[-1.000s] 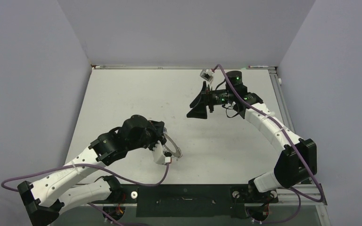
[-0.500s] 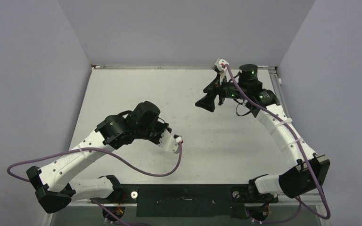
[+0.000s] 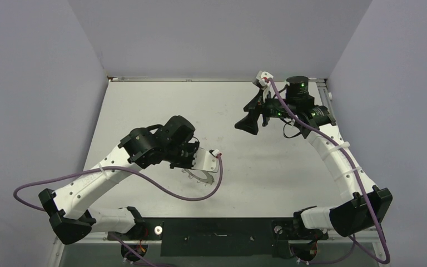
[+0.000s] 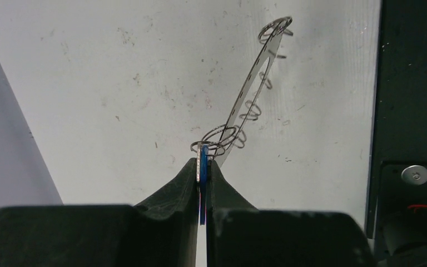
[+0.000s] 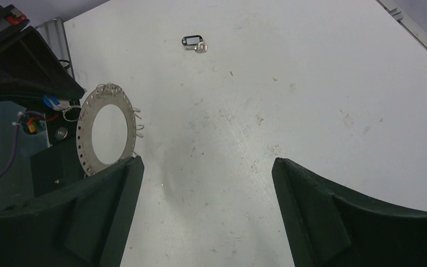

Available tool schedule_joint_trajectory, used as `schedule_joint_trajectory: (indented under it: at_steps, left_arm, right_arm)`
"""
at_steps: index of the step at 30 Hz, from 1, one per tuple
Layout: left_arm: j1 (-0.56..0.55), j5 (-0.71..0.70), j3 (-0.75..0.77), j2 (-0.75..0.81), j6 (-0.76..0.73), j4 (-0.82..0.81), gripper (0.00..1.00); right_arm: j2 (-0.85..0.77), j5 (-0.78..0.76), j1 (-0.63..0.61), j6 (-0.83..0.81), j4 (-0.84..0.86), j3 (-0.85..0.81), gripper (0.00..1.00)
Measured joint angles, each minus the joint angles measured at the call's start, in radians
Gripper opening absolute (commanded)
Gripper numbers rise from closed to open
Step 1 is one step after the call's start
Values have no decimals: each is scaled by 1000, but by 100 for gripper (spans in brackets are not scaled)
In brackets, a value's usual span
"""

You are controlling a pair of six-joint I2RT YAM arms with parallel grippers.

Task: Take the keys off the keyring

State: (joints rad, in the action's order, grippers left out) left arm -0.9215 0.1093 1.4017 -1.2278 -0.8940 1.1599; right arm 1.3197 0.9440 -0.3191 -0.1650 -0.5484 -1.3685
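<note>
Claws: left claw (image 4: 202,173) clenched on blue-headed key (image 4: 202,164), keyring (image 4: 252,86) linked by wire loop; right claw (image 5: 205,166) spread wide, released.

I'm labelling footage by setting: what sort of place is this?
Probably a robotics lab test cell: a white tabletop boxed in by plain grey partition walls, with two white-and-black robot arms bolted to a black rail at its edge.

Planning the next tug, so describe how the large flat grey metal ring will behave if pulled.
The large flat grey metal keyring probably stays stiff: edge-on it shows as a thin, unkinked strip. It will likely swing freely, since the left pincer grips only the blue-headed key, linked by a wire loop. The other rim loops may snag.
</note>
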Motion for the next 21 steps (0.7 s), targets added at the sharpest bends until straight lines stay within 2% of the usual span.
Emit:
schedule_joint_trajectory:
  at_steps: [14,18,21]
  left_arm:
    - [16,80,129,-111,355,89,0]
    - [71,156,152,-137,501,93,0]
    - [163,260,153,-143,626,84,0]
  right_arm:
    - [43,82,18,5,-99,-30,90]
    - [42,78,18,17,-93,-23,90]
    - [40,65,18,23,-91,-14,90]
